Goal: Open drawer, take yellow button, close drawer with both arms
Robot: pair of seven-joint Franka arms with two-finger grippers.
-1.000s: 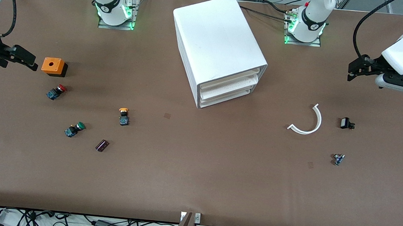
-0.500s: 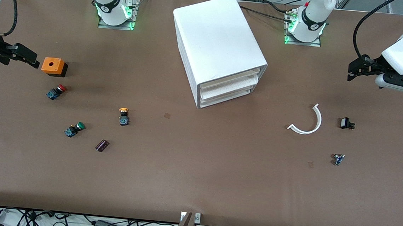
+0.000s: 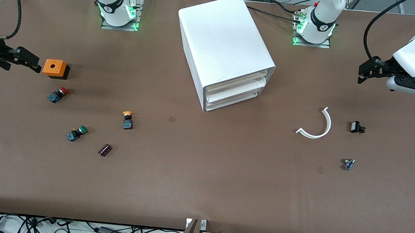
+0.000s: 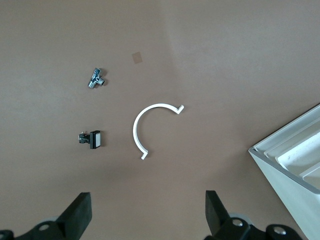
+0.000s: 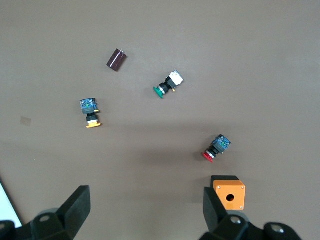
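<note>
Front view first: you have the white cabinet (image 3: 226, 50) standing mid-table with its top drawer (image 3: 236, 82) pushed in flush, like the two below it. Your right gripper (image 3: 32, 62) hangs over the right arm's end of the table, just beside the orange box (image 3: 55, 68), with nothing between its fingers. The button (image 3: 127, 120) with the orange-yellow cap lies on the table (image 3: 202, 189), well apart from that gripper, toward the cabinet and nearer the camera. A red-capped button (image 3: 57, 94) sits below the box, a green-capped button (image 3: 76, 133) and a dark capacitor (image 3: 105, 150) nearer the camera still. Your left gripper (image 3: 364, 72) hangs over the left arm's end, empty, above a white curved strip (image 3: 318, 124), a small black part (image 3: 356, 127) and a tiny metal piece (image 3: 348, 164).

Left wrist view: you see both fingers (image 4: 80, 215) spread wide, holding nothing. The curved strip lies between them farther out, the black part and metal piece off to one side, the cabinet's drawer fronts at the edge.

Right wrist view: your fingers (image 5: 75, 205) stand wide apart and empty. The orange box sits right by one fingertip; the yellow-capped button lies farther out, near the other finger's side.
</note>
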